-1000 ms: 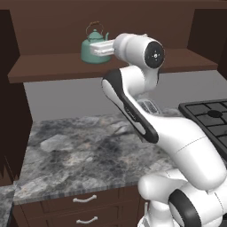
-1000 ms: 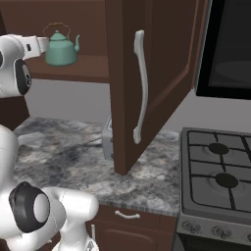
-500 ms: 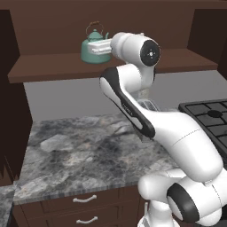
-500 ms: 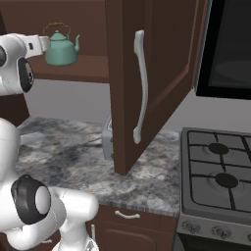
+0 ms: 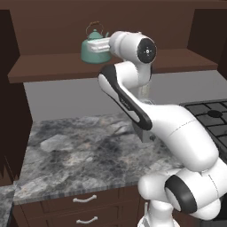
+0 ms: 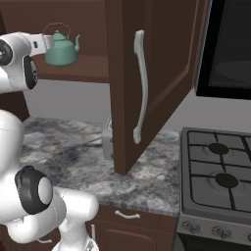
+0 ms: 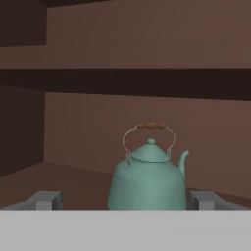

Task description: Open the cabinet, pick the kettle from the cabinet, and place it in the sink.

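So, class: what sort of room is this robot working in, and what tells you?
A kitchen, rendered: a gas stove beside a marbled counter, and a kettle standing in an open wall cabinet.

Soft, even rendered light, dimmer inside the cabinet [image 7: 122, 44]

Base views are bright and sharp, with mild sheen on the white arm [image 5: 177, 133] and the counter [image 5: 80, 150]; the hand view is dusky, slightly soft, shadow pooling under the shelf [image 7: 147, 81].
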Available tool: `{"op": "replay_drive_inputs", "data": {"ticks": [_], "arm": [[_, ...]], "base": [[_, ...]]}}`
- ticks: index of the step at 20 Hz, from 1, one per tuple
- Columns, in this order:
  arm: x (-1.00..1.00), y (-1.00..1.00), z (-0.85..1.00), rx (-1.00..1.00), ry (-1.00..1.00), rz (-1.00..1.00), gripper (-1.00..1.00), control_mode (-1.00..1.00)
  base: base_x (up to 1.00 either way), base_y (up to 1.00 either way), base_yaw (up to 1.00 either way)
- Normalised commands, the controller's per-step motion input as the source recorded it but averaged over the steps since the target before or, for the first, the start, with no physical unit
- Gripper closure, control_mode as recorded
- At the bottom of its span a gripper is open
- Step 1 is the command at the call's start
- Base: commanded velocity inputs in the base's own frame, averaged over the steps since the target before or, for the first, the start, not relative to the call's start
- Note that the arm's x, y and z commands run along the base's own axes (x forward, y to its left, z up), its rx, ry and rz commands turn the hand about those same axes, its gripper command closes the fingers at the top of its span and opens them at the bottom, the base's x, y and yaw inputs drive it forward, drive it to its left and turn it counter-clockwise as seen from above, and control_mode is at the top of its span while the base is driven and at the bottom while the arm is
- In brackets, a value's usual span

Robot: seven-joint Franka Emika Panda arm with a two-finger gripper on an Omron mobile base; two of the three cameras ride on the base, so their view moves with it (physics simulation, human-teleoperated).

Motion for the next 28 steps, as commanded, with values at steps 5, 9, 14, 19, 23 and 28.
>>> {"op": "replay_drive_inputs", "data": {"ticks": [5, 9, 14, 19, 23, 28], "arm": [[0.16, 0.04, 0.00, 0.00, 0.00, 0.00, -1.00, -1.00], [0.14, 0.12, 0.00, 0.00, 0.00, 0.00, -1.00, -1.00], [0.16, 0.13, -0.01, 0.00, 0.00, 0.00, -1.00, -1.00], [0.21, 0.04, 0.00, 0.00, 0.00, 0.00, -1.00, -1.00], [0.24, 0.04, 0.00, 0.00, 0.00, 0.00, -1.00, -1.00], [0.21, 0.06, 0.00, 0.00, 0.00, 0.00, -1.00, -1.00]], "base": [[0.00, 0.00, 0.00], [0.00, 0.00, 0.00], [0.00, 0.00, 0.00], [0.00, 0.00, 0.00], [0.00, 0.00, 0.00], [0.00, 0.00, 0.00]]}}
